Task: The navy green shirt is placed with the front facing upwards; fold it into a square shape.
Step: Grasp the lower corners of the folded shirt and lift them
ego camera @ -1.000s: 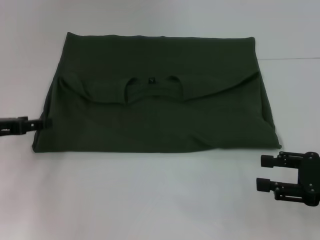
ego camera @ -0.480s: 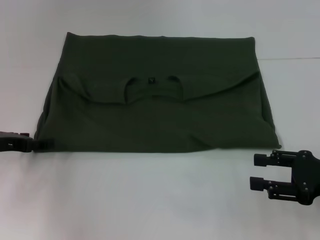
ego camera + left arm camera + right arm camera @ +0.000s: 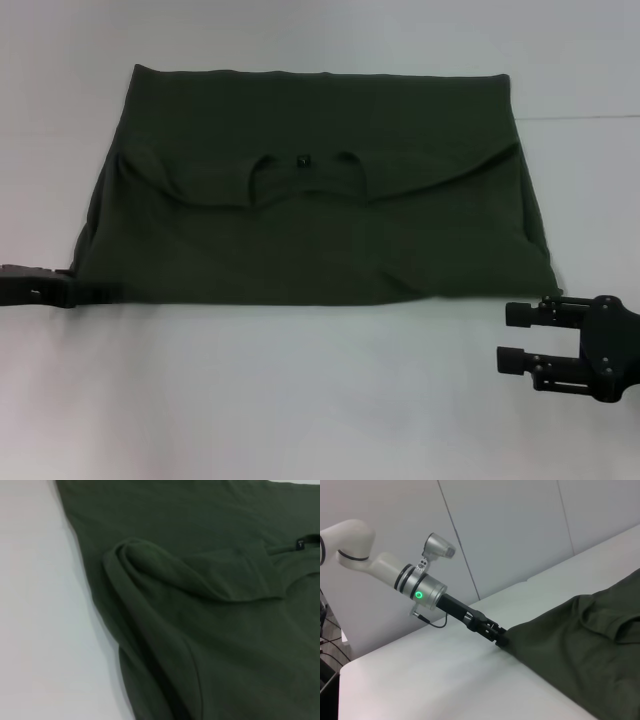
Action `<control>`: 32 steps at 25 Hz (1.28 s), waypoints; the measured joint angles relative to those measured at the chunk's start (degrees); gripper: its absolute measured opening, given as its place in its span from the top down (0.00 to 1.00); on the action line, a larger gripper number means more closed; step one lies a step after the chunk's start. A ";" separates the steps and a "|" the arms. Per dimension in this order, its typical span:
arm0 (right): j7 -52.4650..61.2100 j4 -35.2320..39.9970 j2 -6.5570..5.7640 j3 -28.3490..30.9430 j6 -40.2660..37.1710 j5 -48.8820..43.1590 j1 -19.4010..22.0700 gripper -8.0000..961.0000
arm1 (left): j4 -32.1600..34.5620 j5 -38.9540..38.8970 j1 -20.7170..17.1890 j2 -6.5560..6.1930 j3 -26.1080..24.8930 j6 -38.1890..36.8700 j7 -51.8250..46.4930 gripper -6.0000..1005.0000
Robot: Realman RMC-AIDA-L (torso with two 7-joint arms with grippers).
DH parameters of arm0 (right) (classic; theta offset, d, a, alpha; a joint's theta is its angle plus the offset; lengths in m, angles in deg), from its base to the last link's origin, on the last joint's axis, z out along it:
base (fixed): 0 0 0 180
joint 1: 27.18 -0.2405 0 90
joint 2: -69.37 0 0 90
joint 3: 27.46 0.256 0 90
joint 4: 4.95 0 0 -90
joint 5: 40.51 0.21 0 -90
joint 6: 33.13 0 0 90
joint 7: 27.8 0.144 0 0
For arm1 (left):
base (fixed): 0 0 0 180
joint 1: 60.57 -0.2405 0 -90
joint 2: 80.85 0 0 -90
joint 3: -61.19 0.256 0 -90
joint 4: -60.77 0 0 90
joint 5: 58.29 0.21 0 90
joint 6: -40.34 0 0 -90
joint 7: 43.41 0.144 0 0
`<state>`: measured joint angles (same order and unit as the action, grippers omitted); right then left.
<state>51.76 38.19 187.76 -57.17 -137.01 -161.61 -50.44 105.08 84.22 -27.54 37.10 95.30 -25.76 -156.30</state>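
Two claws flank the navy green shirt (image 3: 315,195): left claw (image 3: 68,290), grip unclear, touches its corner; right claw (image 3: 518,336) gapes empty; I should pinch both layers.

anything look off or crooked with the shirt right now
Somewhat. The shirt is folded unevenly: its upper layer ends in a wavy edge with the collar showing, and the near left corner is bunched where the left end effector meets it. The right end effector hangs open beside the near right corner.

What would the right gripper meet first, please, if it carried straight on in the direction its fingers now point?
Probably nothing: the right gripper, open, points across bare table, passing just in front of the navy green shirt, though depth is uncertain.
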 joint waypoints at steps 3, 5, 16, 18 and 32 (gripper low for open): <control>0.15 0.02 0.00 0.00 0.17 0.00 -0.21 0.28 | -0.16 0.02 0.05 0.00 0.30 -0.02 -0.09 0.14; 0.35 0.02 -0.02 0.00 0.24 0.00 -0.37 0.28 | -0.25 0.04 0.07 0.00 0.36 -0.02 -0.14 0.14; 0.72 0.02 -0.28 0.12 0.77 0.00 -0.79 0.28 | -0.23 0.14 0.58 0.00 1.87 1.49 0.64 0.26; 0.75 0.02 -0.23 0.28 0.78 0.00 -0.79 0.28 | -0.25 0.17 0.66 0.00 1.91 1.59 0.65 0.31; 2.39 0.02 -0.66 1.48 0.87 0.29 -0.79 0.28 | -0.38 0.17 0.75 0.09 2.81 1.68 1.33 0.96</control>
<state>54.15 38.20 187.10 -55.70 -136.14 -161.32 -51.22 104.70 84.39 -26.79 37.19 98.11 -24.08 -154.97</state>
